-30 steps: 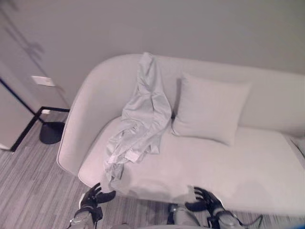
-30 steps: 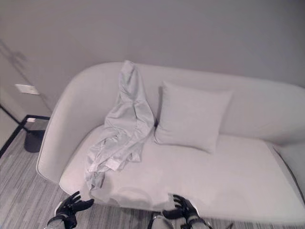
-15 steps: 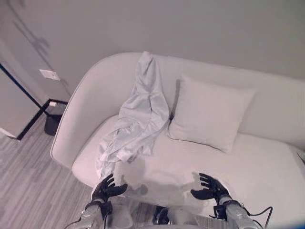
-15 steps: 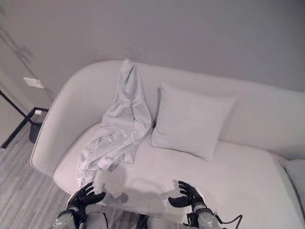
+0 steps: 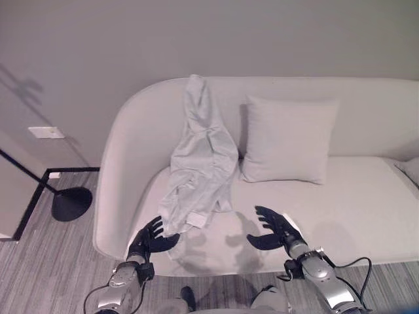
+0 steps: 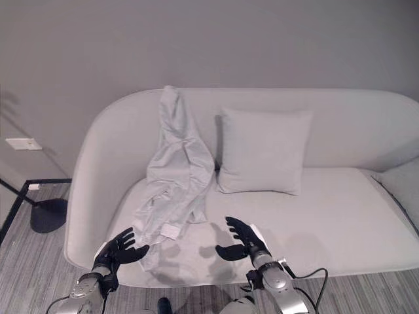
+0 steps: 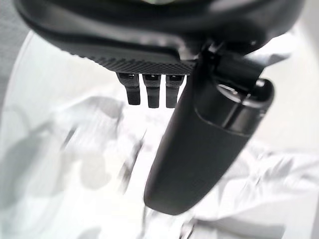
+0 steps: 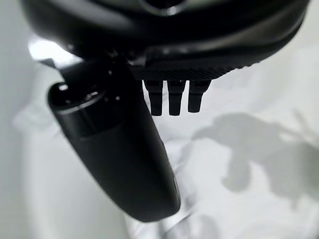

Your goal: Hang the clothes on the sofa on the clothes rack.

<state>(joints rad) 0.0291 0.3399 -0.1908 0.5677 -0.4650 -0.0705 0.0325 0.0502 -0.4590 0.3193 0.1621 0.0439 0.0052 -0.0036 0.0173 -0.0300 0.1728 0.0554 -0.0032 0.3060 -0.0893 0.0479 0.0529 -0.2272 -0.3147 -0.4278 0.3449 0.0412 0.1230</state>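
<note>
Both hands spread, empty: left hand (image 5: 149, 237) just beside shirt (image 5: 200, 160) hem on sofa (image 5: 366, 203), right hand (image 5: 275, 229) over seat.

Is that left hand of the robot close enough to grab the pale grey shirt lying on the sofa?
Probably yes. The left hand hovers open right beside the lower hem of the pale grey shirt, which spills toward the front edge of the light grey sofa. Nothing lies between them.
</note>
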